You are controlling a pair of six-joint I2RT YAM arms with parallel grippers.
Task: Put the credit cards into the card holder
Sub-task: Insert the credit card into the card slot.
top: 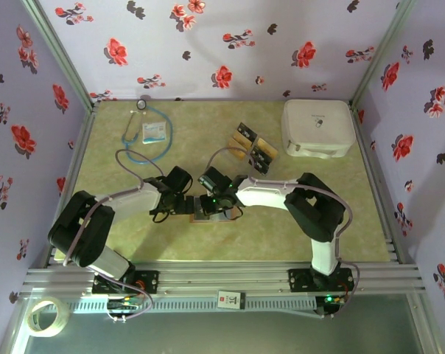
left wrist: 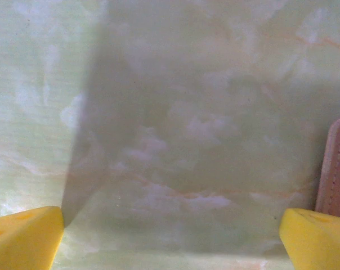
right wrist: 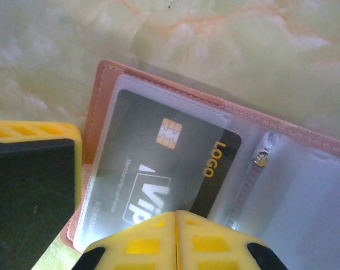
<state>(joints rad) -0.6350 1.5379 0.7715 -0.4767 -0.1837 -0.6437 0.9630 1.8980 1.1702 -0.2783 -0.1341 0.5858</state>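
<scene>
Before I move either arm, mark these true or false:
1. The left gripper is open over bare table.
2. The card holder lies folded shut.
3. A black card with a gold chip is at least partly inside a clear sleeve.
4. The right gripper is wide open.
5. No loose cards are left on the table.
1. True: the left gripper stands open, with only table between its fingers.
2. False: the card holder lies open, its clear sleeves showing.
3. True: the black card sits there.
4. False: the right gripper is shut, at the card's near edge.
5. False: loose cards lie clustered left of the white case.
</scene>
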